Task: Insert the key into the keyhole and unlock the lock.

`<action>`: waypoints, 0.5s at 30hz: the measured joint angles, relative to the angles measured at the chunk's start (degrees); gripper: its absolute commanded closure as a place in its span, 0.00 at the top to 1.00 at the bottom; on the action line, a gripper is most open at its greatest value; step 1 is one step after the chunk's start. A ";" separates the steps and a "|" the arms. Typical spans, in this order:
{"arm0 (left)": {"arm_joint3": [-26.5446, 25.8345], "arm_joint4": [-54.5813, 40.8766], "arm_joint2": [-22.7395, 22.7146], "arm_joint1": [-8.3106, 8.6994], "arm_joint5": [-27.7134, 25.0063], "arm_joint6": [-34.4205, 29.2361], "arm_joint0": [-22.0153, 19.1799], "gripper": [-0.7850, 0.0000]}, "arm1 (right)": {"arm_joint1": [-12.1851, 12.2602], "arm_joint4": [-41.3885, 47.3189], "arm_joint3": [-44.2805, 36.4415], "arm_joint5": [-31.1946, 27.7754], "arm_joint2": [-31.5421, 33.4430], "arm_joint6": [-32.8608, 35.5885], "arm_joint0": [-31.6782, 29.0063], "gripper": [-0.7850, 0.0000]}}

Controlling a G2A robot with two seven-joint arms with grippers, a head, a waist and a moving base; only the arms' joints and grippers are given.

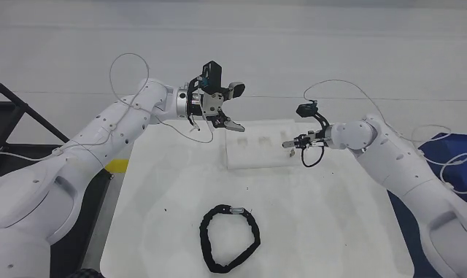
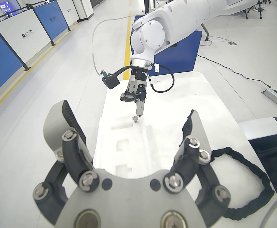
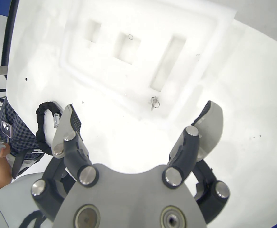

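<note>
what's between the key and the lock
Nothing stands between them. The key lies on the foam tray, and past the tray's edge there is only bare table up to the lock. The top view shows this.

Bright, even overhead light washes out the white rectangular foam tray and the white table; shadows are faint and soft. Both wrist views bend straight lines near their edges.

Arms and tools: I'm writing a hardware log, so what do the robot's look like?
The left arm and right arm have glossy white rounded shells, each with a thin pale cable looping outside. A black cable curls at the right wrist. The left tool and right tool share grey plates, black links, silver bolts and pale fingers with ribbed black pads.
</note>
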 measured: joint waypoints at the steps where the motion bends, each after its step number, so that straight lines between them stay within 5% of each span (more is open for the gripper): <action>1: 0.00 0.00 0.00 0.00 0.00 0.00 0.00 1.00 | -0.56 0.06 0.89 0.38 -0.30 0.32 0.13 1.00; 7: 0.00 0.00 0.00 0.00 0.00 0.00 0.00 1.00 | -3.76 0.30 5.30 -0.29 -1.43 0.79 0.67 1.00; 15: 0.00 0.00 0.00 0.00 0.00 0.00 0.00 1.00 | -4.05 0.68 5.84 -1.56 -1.36 0.89 0.76 1.00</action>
